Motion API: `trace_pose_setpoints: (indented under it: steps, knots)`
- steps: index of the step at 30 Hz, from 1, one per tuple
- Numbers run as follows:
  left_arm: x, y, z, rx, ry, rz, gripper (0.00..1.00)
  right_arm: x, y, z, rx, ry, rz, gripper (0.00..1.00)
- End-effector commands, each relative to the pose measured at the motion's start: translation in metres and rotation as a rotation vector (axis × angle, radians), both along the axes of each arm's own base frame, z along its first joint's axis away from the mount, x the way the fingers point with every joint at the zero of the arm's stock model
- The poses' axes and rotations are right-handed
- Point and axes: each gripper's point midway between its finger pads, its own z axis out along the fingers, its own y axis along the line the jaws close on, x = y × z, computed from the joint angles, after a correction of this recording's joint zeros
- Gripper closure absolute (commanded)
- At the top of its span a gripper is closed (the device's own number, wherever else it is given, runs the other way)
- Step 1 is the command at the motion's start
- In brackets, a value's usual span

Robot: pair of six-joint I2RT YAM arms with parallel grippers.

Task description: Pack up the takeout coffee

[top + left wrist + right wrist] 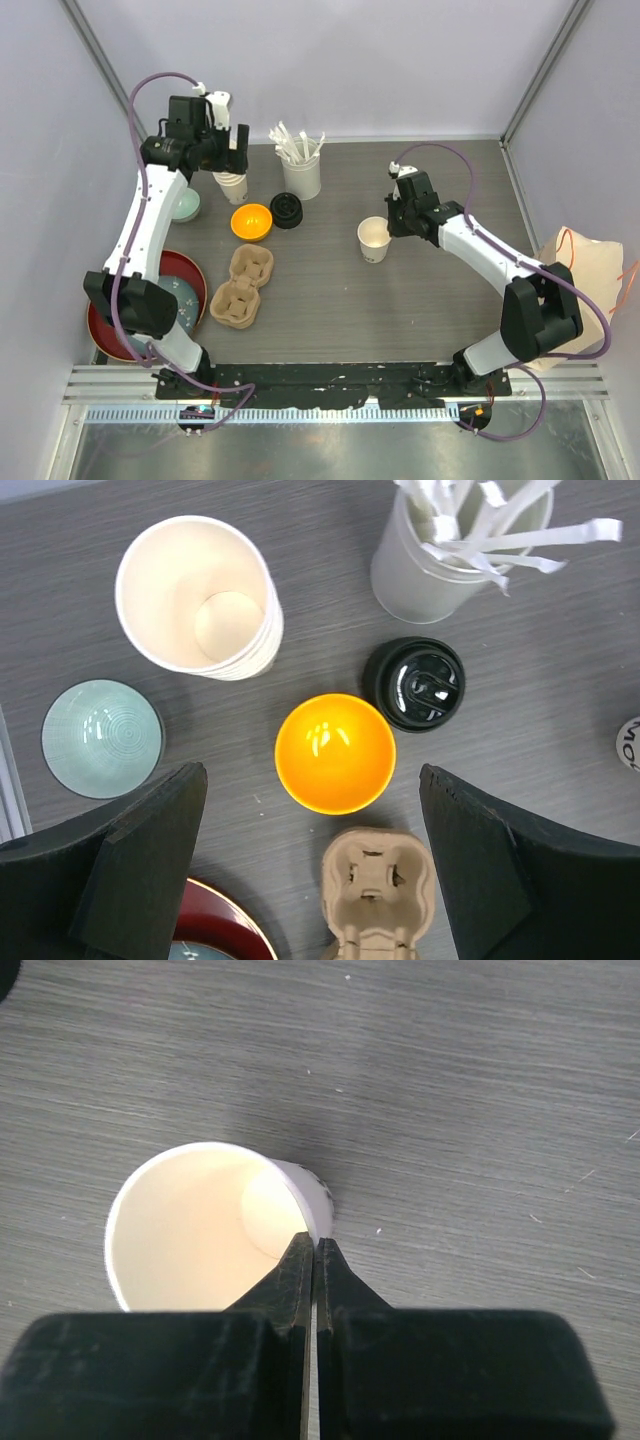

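**Checking both pincers and the coffee cup: right clamped on the rim, left spread and empty**

Right gripper: jaws are drawn together on the rim of a white paper cup, one finger inside the wall and one outside, on the side of the cup towards the table's right edge. The cup stands upright on the table, right of its centre and about midway between the far and near edges. It carries no lid and its inside looks bare.

Left gripper: jaws stand wide apart, with nothing between them and nothing touched. It hangs above the far-left part of the table, well apart from the held cup.

Items seen below the left gripper:
- a stack of lidless cream cups, towards the far-left corner;
- a pale teal bowl, nearer the left edge;
- an orange bowl, directly under the gap;
- a black lid, just beside the orange bowl;
- a white holder of stirrers, near the far edge;
- a cardboard cup carrier, nearer the near edge, its pockets unfilled.

A red plate sits at the near-left corner.
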Motion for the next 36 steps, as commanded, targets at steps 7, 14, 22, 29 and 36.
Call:
trace_pose_setpoints:
  steps: [7, 14, 22, 29, 36]
  knots:
    - [0.048, 0.033, 0.018, -0.005, -0.092, 0.111, 0.09, 0.008, 0.001, -0.005, 0.031, -0.017, 0.030, 0.67]
    - [0.088, 0.061, 0.012, 0.066, -0.121, 0.213, 0.14, 0.004, 0.006, 0.033, 0.062, -0.081, 0.089, 0.36]
    - [0.126, 0.091, -0.005, 0.160, -0.132, 0.296, 0.31, 0.001, 0.008, 0.063, 0.091, -0.153, 0.110, 0.32]
    - [0.137, 0.090, -0.036, 0.123, -0.075, 0.247, 0.39, 0.001, 0.007, 0.063, 0.080, -0.153, 0.113, 0.32]
    - [0.139, 0.085, -0.052, 0.099, -0.033, 0.224, 0.67, 0.001, 0.006, 0.066, 0.077, -0.164, 0.120, 0.32]
